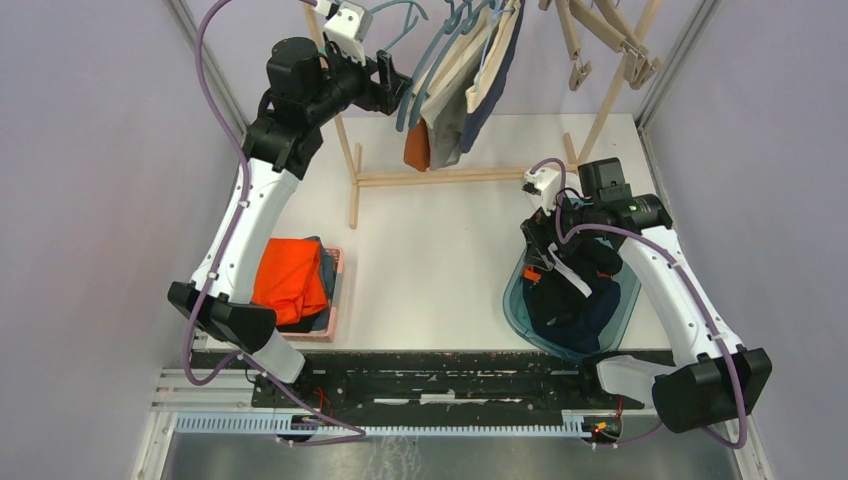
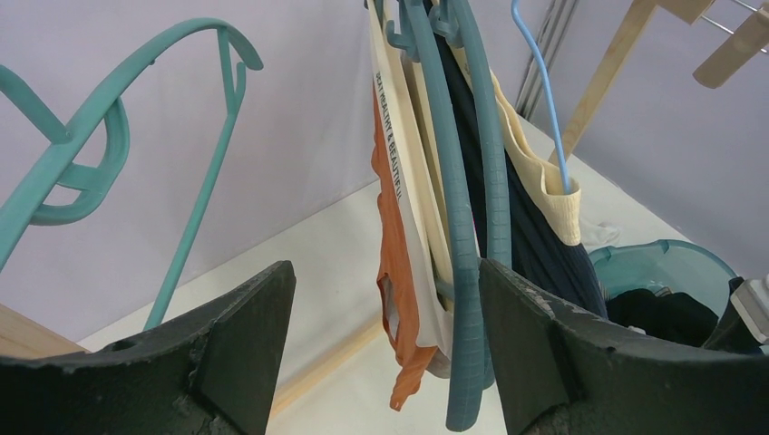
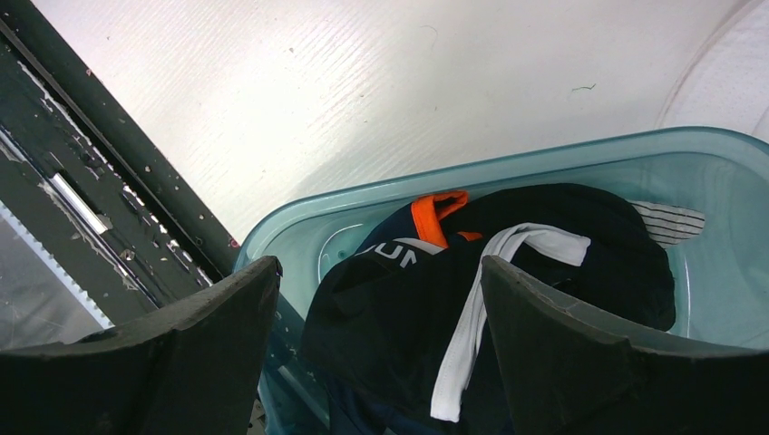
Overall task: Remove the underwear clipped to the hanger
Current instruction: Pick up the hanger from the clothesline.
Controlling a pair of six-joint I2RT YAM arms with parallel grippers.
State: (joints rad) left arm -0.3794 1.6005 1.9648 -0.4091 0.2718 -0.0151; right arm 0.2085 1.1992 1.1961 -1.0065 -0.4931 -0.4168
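Observation:
Several pieces of underwear hang bunched on teal hangers from the wooden rack: an orange one, a cream one and a navy one. My left gripper is raised just left of them and open. In the left wrist view the left gripper frames the orange and cream cloth, and a teal hanger's lower end sits close to the right finger. My right gripper hovers open over dark underwear that lies in a teal basin.
A pink tray with a folded bright-orange cloth sits by the left arm. The rack's wooden base bar crosses the table behind. Wooden clip hangers hang at top right. An empty teal hanger hangs just behind the left gripper.

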